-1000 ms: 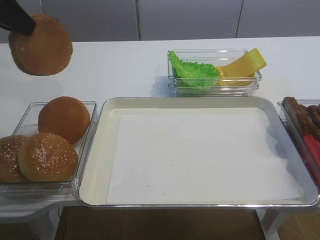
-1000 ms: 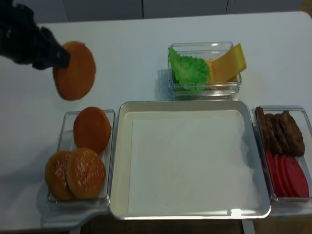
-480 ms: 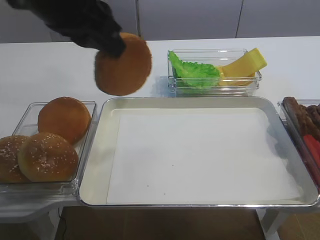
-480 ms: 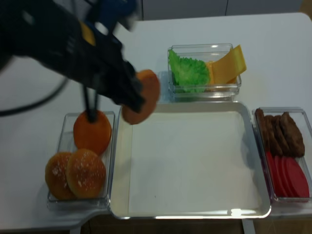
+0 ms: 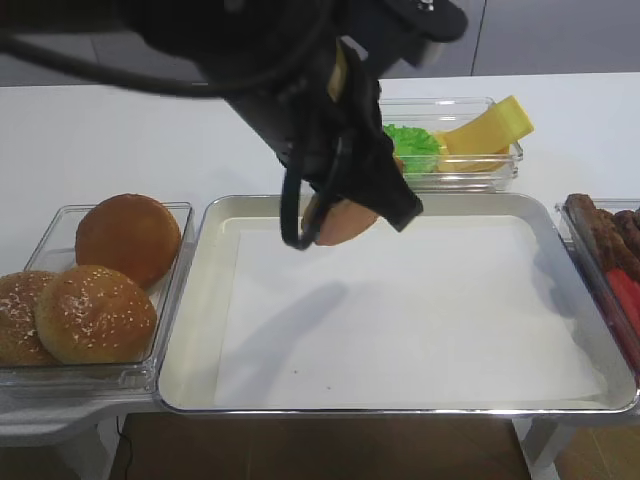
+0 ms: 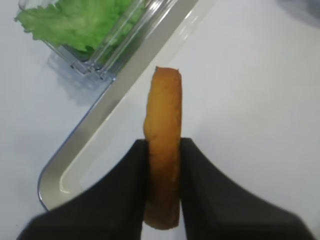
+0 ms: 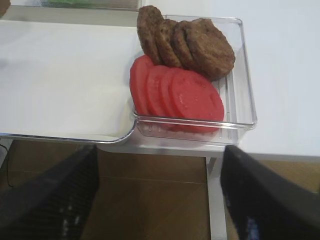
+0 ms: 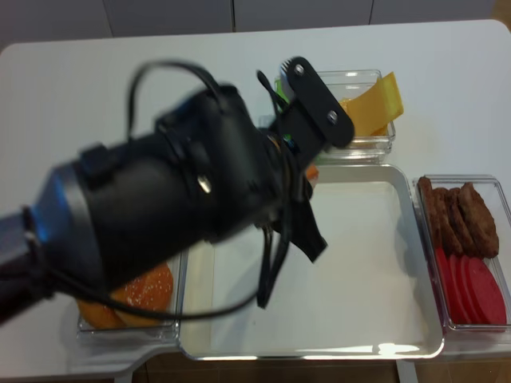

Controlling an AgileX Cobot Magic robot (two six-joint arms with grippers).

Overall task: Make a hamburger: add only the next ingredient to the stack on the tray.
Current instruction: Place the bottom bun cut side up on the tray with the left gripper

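Note:
A flat, golden-brown bun half (image 6: 163, 110) hangs edge-on, and my left gripper (image 6: 163, 170) is shut on its lower part. In the exterior view the bun half (image 5: 338, 228) hovers above the back left of the silver tray (image 5: 190, 330), under the bulky black left arm. No stack shows on the white paper liner (image 5: 430, 310), which lies bare where I can see it. My right gripper (image 7: 160, 200) is open and holds nothing; it hangs off the table's front edge by the tray's right corner.
A clear tub with domed buns (image 5: 95, 315) stands left of the tray. A tub of lettuce (image 5: 412, 145) and cheese (image 5: 490, 128) is behind it. On the right, a tub holds patties (image 7: 190, 40) and tomato slices (image 7: 175, 95).
The left arm has swung right, from beyond the bun tub to over the tray's back left, carrying the bun half. The right arm has not moved.

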